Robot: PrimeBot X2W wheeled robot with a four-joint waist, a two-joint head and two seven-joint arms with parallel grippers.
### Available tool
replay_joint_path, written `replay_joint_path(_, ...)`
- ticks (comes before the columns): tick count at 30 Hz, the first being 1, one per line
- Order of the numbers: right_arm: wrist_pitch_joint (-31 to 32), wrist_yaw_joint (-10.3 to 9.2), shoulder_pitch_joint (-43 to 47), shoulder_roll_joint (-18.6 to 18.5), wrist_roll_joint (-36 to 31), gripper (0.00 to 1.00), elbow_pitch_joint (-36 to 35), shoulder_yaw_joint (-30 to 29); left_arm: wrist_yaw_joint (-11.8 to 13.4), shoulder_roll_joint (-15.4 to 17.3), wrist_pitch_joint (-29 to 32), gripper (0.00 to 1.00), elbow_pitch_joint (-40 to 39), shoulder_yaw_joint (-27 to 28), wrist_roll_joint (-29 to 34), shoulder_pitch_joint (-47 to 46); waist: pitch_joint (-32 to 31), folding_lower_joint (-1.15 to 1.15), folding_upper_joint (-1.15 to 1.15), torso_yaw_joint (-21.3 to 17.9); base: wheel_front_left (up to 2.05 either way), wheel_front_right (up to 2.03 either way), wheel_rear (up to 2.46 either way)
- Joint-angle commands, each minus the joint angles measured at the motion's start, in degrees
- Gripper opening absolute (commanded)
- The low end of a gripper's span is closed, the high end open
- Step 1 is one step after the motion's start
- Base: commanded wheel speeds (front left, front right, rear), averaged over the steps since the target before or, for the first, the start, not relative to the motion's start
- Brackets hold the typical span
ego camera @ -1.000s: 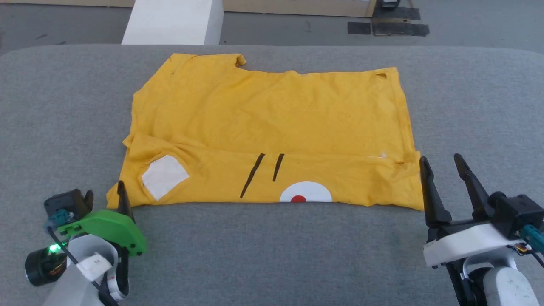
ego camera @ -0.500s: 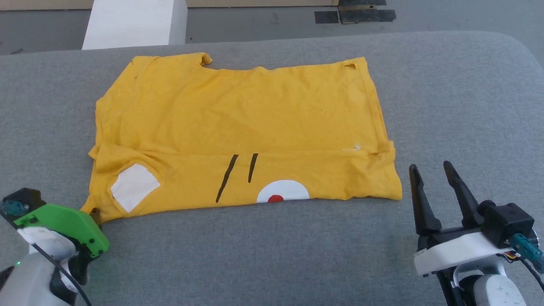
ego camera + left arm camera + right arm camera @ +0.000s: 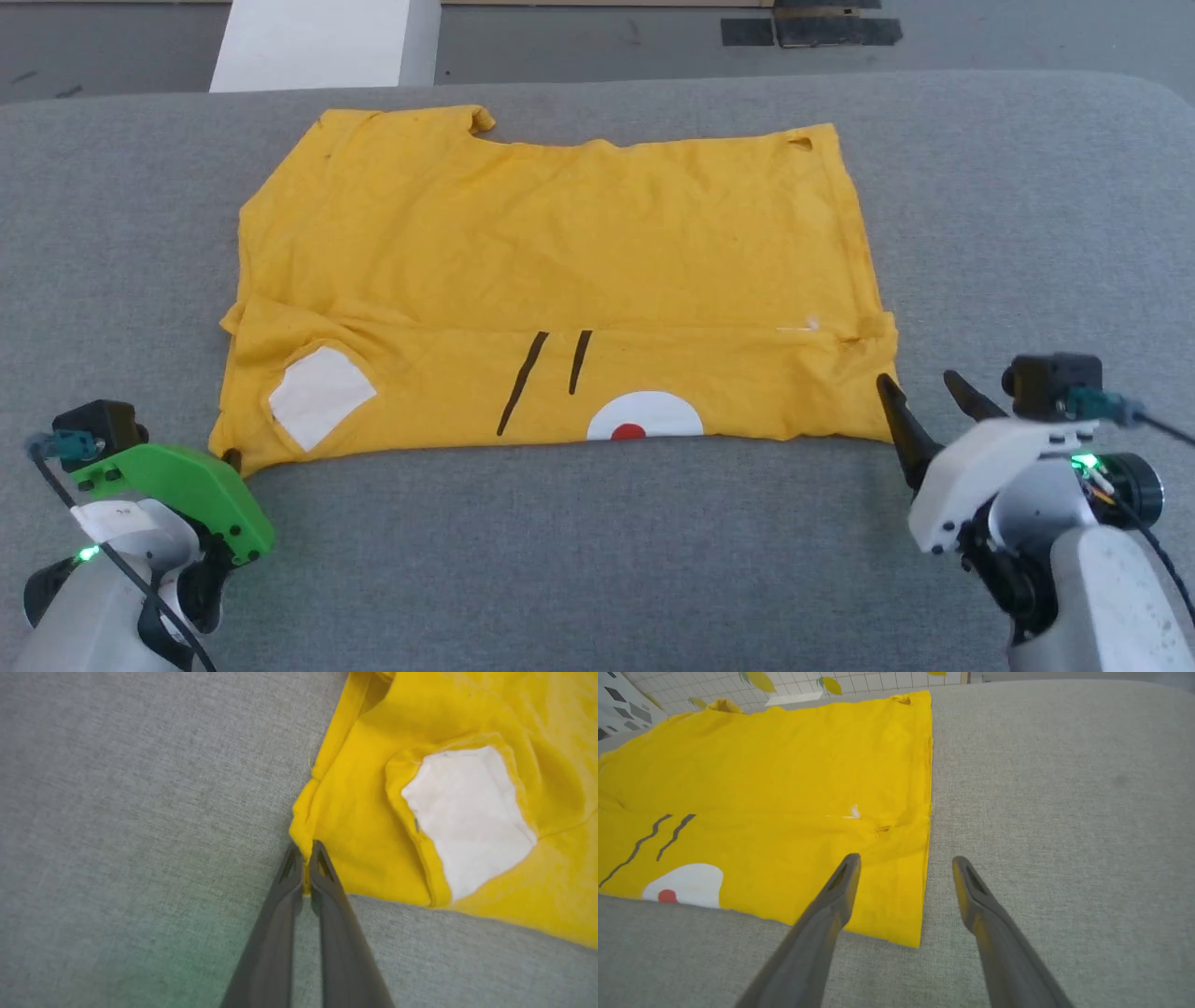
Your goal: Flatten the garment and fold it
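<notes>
Near-left on the grey padded table (image 3: 597, 560), my left gripper (image 3: 306, 851) has its fingers pressed together, clamped on the near-left corner of the garment (image 3: 560, 252), just beside the white sleeve patch (image 3: 322, 397). The yellow T-shirt lies flat at the table's centre. Its near strip is folded over, w/ two black whisker lines (image 3: 551, 373) and a white muzzle patch (image 3: 644, 417) w/ red dot along the near edge. Near-right, my right gripper (image 3: 920, 387) has fingers spread apart at the garment's near-right corner, one over fabric, the other over bare table, gripping nothing.
</notes>
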Motion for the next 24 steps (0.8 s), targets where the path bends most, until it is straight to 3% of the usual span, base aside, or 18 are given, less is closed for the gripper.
replay_joint_path(1,3.7,-0.09,-1.9,0.0,-0.6,1.00,0.8,-0.5,-0.4,-1.2,0.1,0.00,1.0,-0.9,0.0,0.7,0.6,0.00,0.00,0.8,0.00,0.00,0.00)
replay_joint_path(4,15.2,-0.09,-4.2,0.0,-3.2,1.00,2.6,-2.5,-1.1,-1.5,-0.5,0.00,1.1,-1.4,0.3,-0.1,1.5,0.00,0.00,1.8,0.00,0.00,0.00)
replay_joint_path(10,31.1,-0.09,-4.9,0.0,-2.5,1.00,2.8,-3.2,-2.3,-2.3,-1.7,0.00,1.3,-2.7,1.1,-1.5,2.8,0.00,0.00,3.5,0.00,0.00,0.00)
replay_joint_path(11,33.1,-0.09,-4.6,0.0,-2.1,0.43,2.3,-3.1,-2.4,-2.4,-1.9,0.00,1.4,-2.8,1.2,-1.6,2.9,0.00,0.00,3.6,0.00,0.00,0.00)
replay_joint_path(12,35.1,-0.09,-4.3,0.0,-1.7,0.24,1.5,-2.8,-2.6,-2.4,-2.1,0.00,1.4,-3.0,1.4,-1.6,3.0,0.00,0.00,3.7,0.00,0.00,0.00)
replay_joint_path(14,37.5,-0.09,-3.7,0.0,-1.2,0.00,-0.3,-2.6,-2.9,-2.4,-2.6,0.00,1.3,-3.4,2.0,-1.7,3.1,0.00,0.00,3.9,0.00,0.00,0.00)
replay_joint_path(16,37.8,-0.09,-3.3,0.0,-0.9,0.00,-2.5,-2.2,-2.9,-2.3,-4.3,0.00,1.1,-3.6,2.8,-1.8,2.8,0.00,0.00,3.9,0.00,0.00,0.00)
replay_joint_path(24,27.4,-0.09,-0.3,0.0,0.2,0.00,-9.3,-2.9,-1.3,-0.7,-15.7,0.00,-1.4,-1.1,6.4,1.5,-1.5,0.00,0.00,2.6,0.00,0.00,0.00)
